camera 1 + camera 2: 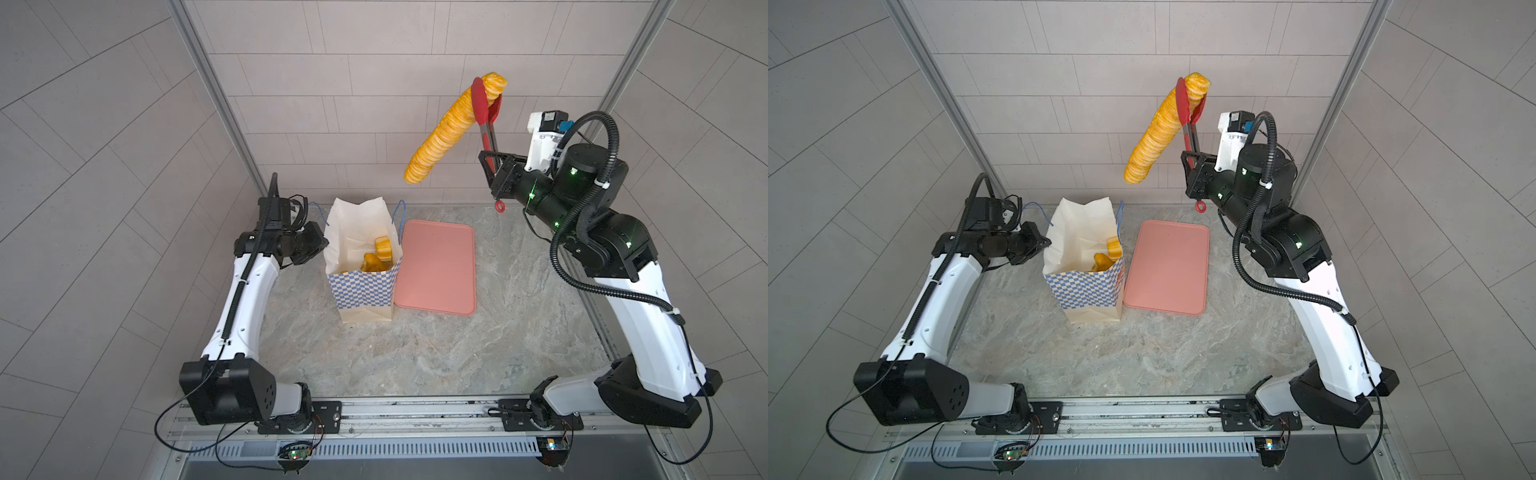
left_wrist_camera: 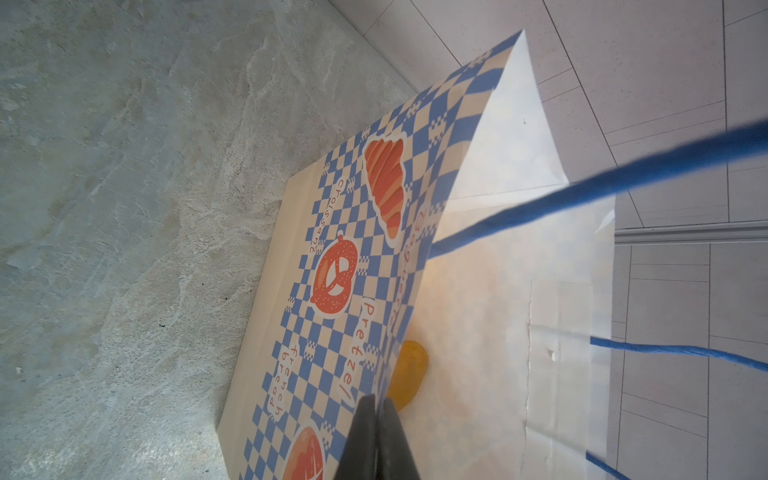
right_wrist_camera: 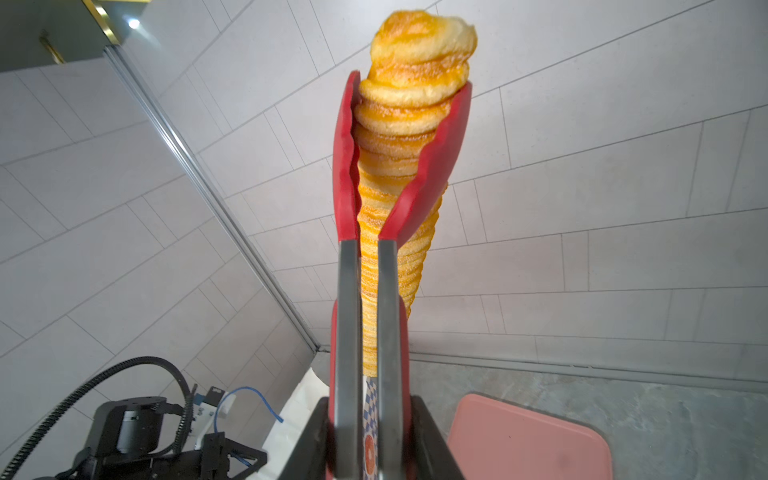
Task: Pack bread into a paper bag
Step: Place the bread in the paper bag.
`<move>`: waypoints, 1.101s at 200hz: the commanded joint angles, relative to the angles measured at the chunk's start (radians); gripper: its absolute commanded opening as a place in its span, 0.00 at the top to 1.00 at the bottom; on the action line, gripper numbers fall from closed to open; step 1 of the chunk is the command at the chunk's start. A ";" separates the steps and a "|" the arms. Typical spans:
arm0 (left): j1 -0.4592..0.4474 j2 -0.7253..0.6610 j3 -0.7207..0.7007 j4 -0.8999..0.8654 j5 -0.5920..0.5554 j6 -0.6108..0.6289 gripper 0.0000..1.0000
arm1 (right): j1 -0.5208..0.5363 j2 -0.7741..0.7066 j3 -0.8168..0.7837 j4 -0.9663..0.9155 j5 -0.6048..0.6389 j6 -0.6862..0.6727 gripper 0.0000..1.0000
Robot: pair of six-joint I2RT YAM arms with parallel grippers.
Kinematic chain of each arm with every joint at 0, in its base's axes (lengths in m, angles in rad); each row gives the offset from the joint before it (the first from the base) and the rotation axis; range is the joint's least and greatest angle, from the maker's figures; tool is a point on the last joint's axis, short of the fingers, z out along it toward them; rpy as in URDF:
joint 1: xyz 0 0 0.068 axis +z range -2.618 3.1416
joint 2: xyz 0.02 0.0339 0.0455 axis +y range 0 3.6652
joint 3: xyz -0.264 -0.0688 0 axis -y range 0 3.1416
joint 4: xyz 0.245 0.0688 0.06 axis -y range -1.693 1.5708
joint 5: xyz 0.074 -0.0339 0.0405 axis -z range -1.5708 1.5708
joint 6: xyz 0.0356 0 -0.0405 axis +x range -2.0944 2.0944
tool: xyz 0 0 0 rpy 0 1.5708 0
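1. This is a robot test cell in a lab, not a home or a shop. Two black-and-white robot arms, the left arm [image 1: 245, 291] and the right arm [image 1: 648, 316], are bolted to a metal rail [image 1: 415, 411] along the table's front edge.
2. Bare circuit boards [image 1: 296, 454] and loose cables [image 1: 553, 255] lie in the open.
3. Grey panel walls [image 1: 353, 62] and aluminium posts [image 1: 217, 95] box in a small stone-patterned table [image 1: 415, 353].
4. The bakery things look like props: a glossy toy pastry [image 1: 444, 133], red tongs [image 1: 482, 99], a checked paper bag [image 1: 361, 291] and a pink tray [image 1: 436, 266].
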 commanded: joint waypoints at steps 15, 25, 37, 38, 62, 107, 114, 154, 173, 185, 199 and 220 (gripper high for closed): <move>0.008 0.006 0.035 -0.015 -0.003 0.008 1.00 | 0.026 0.013 0.051 0.134 -0.084 0.055 0.72; 0.009 0.009 0.035 -0.015 -0.002 0.006 1.00 | 0.036 0.021 0.059 0.133 -0.091 0.056 0.72; 0.007 0.008 0.036 -0.014 -0.003 0.007 1.00 | 0.050 0.028 0.066 0.132 -0.095 0.058 0.72; 0.008 0.008 0.036 -0.015 -0.003 0.007 1.00 | 0.051 0.028 0.066 0.132 -0.096 0.058 0.72; 0.007 0.008 0.036 -0.015 -0.003 0.004 1.00 | 0.080 0.042 0.079 0.118 -0.098 0.054 0.72; 0.008 0.002 0.038 -0.024 -0.003 0.007 1.00 | 0.140 0.061 0.081 0.074 -0.085 0.030 0.72; 0.009 0.003 0.038 -0.024 -0.004 0.008 1.00 | 0.153 0.064 0.081 0.064 -0.079 0.020 0.72; 0.008 0.001 0.039 -0.024 -0.005 0.009 1.00 | 0.219 0.079 0.081 -0.002 -0.035 -0.030 0.72; 0.008 0.002 0.041 -0.025 -0.003 0.008 1.00 | 0.247 0.086 0.081 -0.039 -0.013 -0.051 0.72; 0.009 0.002 0.041 -0.025 -0.005 0.008 1.00 | 0.263 0.091 0.080 -0.065 0.000 -0.066 0.72; 0.008 0.002 0.043 -0.027 -0.004 0.008 1.00 | 0.285 0.097 0.081 -0.096 0.022 -0.086 0.72; 0.008 0.002 0.043 -0.027 -0.004 0.008 1.00 | 0.312 0.108 0.079 -0.137 0.042 -0.107 0.72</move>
